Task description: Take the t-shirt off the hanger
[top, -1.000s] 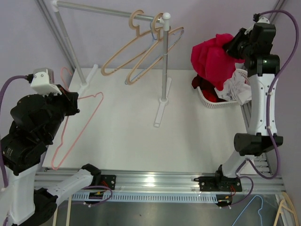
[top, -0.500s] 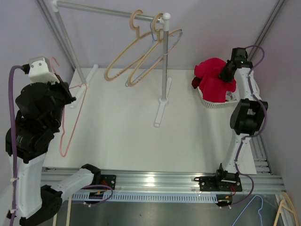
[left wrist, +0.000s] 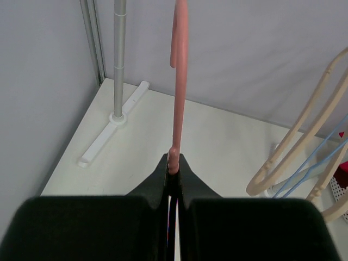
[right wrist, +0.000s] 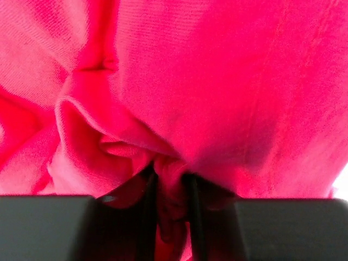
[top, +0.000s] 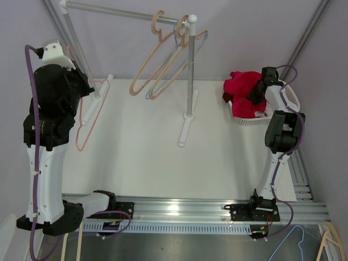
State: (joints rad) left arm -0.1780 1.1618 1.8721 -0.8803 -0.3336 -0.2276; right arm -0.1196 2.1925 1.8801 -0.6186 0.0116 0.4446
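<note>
one pink hanger (left wrist: 178, 98) lifted higher, red t-shirt (top: 242, 87) lowered, seemingly into basket (top: 247, 121)

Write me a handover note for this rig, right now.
Left hand: shut on the bare pink hanger, raised beside the rack post.
Right hand: shut on the red t-shirt, which is bunched on the white basket.
Done: the shirt is off the hanger.
Left: release the shirt, then probably hang or set down the hanger.
</note>
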